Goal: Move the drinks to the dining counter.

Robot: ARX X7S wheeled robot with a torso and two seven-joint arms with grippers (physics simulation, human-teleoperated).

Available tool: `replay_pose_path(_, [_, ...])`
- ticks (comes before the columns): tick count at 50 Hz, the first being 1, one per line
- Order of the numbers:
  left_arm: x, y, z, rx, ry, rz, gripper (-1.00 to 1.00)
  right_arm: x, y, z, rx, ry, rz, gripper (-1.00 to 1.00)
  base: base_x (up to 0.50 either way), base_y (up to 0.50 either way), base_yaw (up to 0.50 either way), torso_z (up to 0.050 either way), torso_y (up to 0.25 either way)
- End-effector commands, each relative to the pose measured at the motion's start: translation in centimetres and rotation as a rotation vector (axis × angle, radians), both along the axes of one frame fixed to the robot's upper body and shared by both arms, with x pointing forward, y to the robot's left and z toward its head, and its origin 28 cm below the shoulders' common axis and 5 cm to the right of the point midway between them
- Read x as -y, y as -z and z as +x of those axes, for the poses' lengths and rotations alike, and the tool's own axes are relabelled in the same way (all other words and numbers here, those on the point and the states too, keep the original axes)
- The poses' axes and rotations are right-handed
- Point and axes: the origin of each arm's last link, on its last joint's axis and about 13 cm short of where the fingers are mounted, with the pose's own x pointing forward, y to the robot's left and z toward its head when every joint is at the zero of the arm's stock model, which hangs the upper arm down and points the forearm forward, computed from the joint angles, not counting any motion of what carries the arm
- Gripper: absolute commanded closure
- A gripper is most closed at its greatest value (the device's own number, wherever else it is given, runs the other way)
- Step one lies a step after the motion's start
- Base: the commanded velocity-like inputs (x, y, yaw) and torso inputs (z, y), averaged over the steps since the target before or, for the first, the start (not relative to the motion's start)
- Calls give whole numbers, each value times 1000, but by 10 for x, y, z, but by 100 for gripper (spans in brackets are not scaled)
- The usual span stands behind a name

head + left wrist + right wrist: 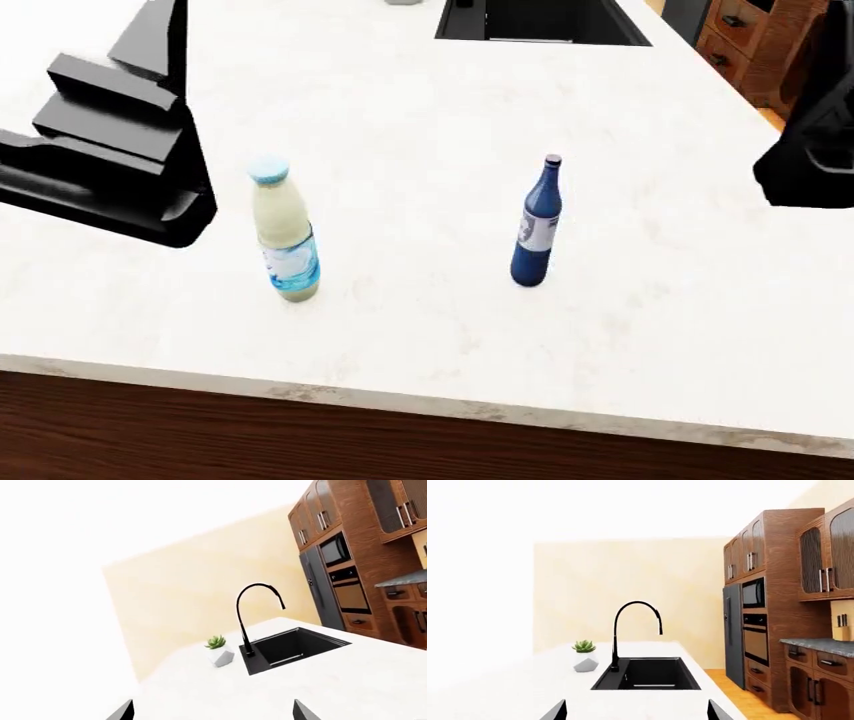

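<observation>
The cream-white milk bottle (pixel 284 238) with a light-blue cap stands upright on the off-white dining counter (pixel 641 330), near its front edge. The slimmer dark-blue bottle (pixel 535 226) stands upright to its right, apart from it. My left arm (pixel 114 150) hangs over the counter to the left of the milk bottle, clear of it. My right arm (pixel 807 150) shows at the right edge, away from the blue bottle. My left gripper (pixel 212 715) and my right gripper (pixel 636 715) are both open and empty, with fingertips wide apart. Neither wrist view shows a bottle.
A black sink (pixel 541 20) with a black arched faucet (pixel 248 617) is set in the far end of the counter, beside a small potted plant (pixel 218 650). Dark wood cabinets (pixel 774 605) with built-in ovens and a fridge stand beyond, on the right.
</observation>
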Motion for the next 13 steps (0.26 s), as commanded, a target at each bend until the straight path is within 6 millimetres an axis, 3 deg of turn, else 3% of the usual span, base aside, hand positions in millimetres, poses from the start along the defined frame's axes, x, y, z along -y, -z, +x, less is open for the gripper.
replay_pose_path(1, [-1, -11, -19, 60, -5, 2, -100, 0, -9, -18, 64, 0, 4, -100, 0, 0, 0, 0, 0])
replay_pose_path(13, [-7, -29, -42, 139, -39, 3, -100, -3, -26, -37, 129, -13, -18, -100, 0, 0, 0, 0, 0])
